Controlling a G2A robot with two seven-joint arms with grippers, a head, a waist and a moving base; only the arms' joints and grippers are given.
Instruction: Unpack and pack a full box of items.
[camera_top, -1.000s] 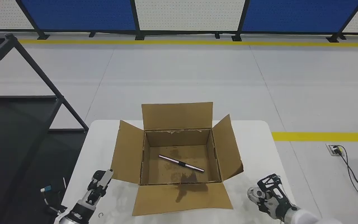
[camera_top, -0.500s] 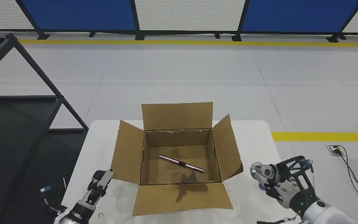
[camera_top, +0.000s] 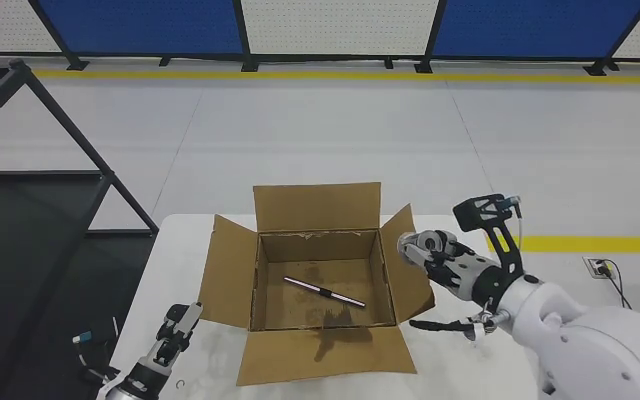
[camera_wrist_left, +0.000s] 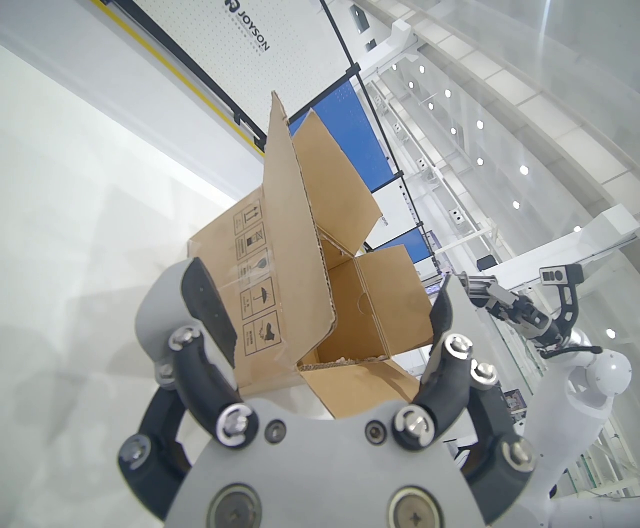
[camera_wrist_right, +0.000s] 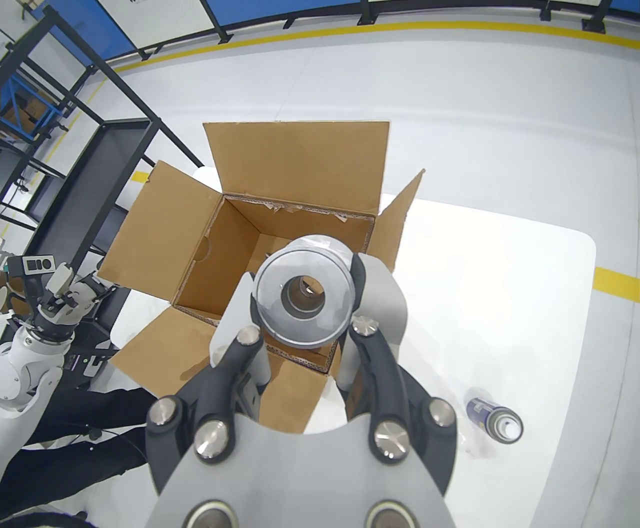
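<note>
One silver hollow cylinder (camera_wrist_right: 270, 300) sits clamped in the right pincer (camera_wrist_right: 305, 291) above the right flap (camera_top: 405, 262) of the cardboard box (camera_top: 318, 208).
Its opening lies just leftward; the left pincer (camera_wrist_left: 320, 300), spread wide, sits far off.

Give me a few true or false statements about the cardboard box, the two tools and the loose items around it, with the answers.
1. The right tool is shut on a silver roll. True.
2. The left tool is shut on the pen. False: it is open and holds nothing, and the pen lies on the floor of the cardboard box.
3. All four flaps of the cardboard box are folded open. True.
4. The blue can is inside the box. False: it is on the table, outside the box and apart from it.
</note>
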